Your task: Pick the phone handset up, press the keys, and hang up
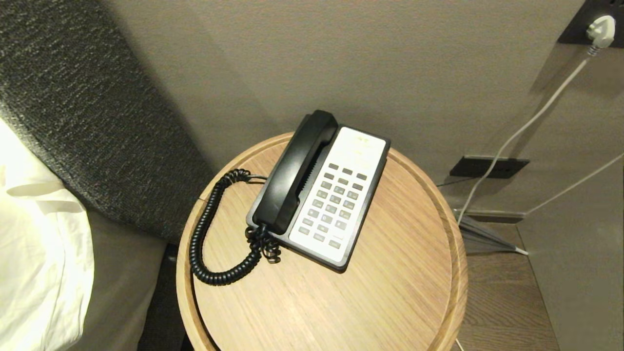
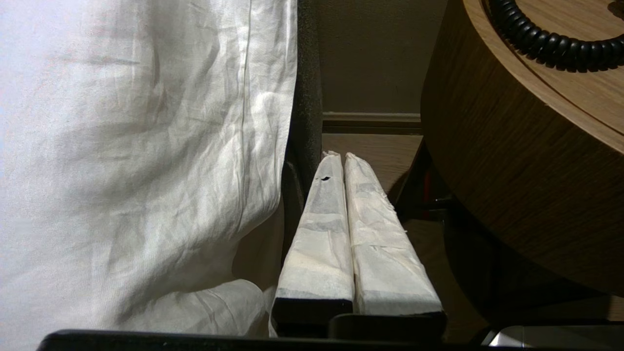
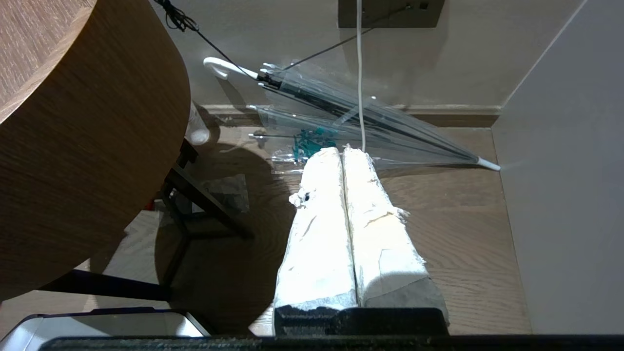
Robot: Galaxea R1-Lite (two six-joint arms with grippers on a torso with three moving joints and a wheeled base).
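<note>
Resting in its cradle on the phone base (image 1: 341,243), the handset (image 1: 295,173) lies left of the keys (image 1: 334,202) on the round table (image 1: 399,292); only head view shows them. Wrist views alone show hands. Left hand (image 2: 339,158): clenched, empty, low betw. bed sheet (image 2: 146,170) & table. Right hand (image 3: 341,152): clenched, empty, above floor nr. umbrella (image 3: 370,126).

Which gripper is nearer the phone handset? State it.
Left, likely. The left gripper hangs low beside the table on the phone handset's side; the right gripper hangs low past the opposite edge.
</note>
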